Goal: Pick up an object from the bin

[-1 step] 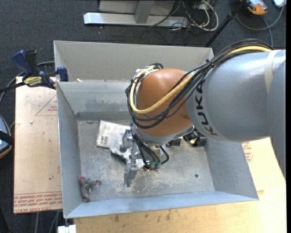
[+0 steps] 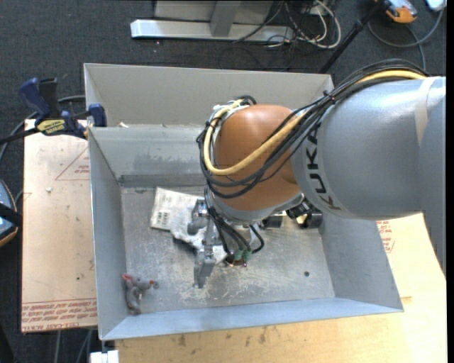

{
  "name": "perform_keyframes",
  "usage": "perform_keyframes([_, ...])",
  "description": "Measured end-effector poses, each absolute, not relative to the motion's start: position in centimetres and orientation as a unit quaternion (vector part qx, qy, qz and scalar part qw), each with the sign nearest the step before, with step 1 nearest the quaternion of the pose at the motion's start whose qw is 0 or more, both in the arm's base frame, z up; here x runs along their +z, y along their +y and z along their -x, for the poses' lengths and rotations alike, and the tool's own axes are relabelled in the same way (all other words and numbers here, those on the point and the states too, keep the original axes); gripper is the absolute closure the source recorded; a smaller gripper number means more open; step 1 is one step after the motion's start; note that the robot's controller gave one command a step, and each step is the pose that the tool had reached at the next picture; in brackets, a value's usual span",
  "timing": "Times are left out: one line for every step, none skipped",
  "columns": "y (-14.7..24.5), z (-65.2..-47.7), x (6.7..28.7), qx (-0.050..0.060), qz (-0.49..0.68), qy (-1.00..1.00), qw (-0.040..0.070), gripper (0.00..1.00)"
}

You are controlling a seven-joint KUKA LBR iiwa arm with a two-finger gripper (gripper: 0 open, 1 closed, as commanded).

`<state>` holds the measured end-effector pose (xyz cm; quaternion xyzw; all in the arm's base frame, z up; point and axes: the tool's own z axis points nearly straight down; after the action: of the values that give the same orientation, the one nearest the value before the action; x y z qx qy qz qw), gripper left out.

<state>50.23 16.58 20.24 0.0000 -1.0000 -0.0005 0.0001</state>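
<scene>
Robot lab — KUKA arm (image 2: 376,142), metal bin (image 2: 106,234), cables (image 2: 312,28).

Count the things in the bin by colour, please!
White flat packet with black print: 1
Grey-and-red small bent thing: 1
Black block with yellow spot, half hidden: 1
Total in view: 3

- Floor (image 2: 50,42) noted as dark grey carpet with a fine speckle, seen beyond the far and left sides of the bin (image 2: 105,227).
- A flat, pale metal bar (image 2: 170,28) is laid on the carpet past the far wall of the bin; a grey upright piece (image 2: 230,15) is joined to it.
- A tangle of black and white cables (image 2: 312,25) is spread over the carpet at the far right.
- A thin black rod (image 2: 349,39) is seen running slantwise among the cables.
- A small orange item (image 2: 401,10) is noted at the far right; its kind cannot be told.
- Light is even; shadows are soft.
</scene>
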Motion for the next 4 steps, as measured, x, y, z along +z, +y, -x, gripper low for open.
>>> perform_keyframes([16.2, -55.0, 15.0, -0.002, -0.003, -1.000, -0.005, 0.00])
perform_keyframes([14.2, -56.6, 9.9, -0.003, 0.093, -0.996, -0.003, 0.00])
perform_keyframes([14.0, -58.9, 7.6, -0.004, 0.111, -0.994, -0.003, 0.00])
perform_keyframes([14.4, -61.1, 7.5, -0.002, 0.097, -0.995, 0.000, 0.00])
